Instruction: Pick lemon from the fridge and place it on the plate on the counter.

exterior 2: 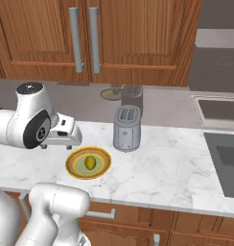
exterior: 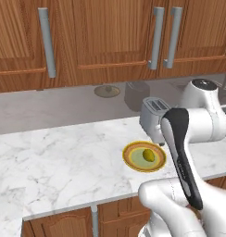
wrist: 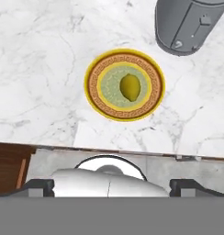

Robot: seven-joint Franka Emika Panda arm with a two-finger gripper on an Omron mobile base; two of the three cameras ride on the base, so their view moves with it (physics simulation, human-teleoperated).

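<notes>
My claw hangs high above the counter edge, and in the hand view its 2 dark finger tips stand far apart at the bottom corners with nothing between them, so I read it as spread wide and carrying nothing. In the right base view my hand sits up and to the left of the plate, well clear of it.

The lemon lies in the pale green centre of the plate, inside the patterned yellow-orange rim, resting on its side. The plate sits flat on the white marble counter, near the front edge, just beside a grey 2-slot toaster that stands behind it and to its right. Brown wooden wall cabinets with grey bar handles hang above. The left base view shows the same: lemon on plate, toaster close behind.

Judging from how things lie, the placing step looks done: fruit on dish, my claw empty and lifted off. I reckon nothing more is called for than holding the arm clear, staying away from the toaster and not brushing the plate, since the lemon is round enough to roll if the dish is knocked.
</notes>
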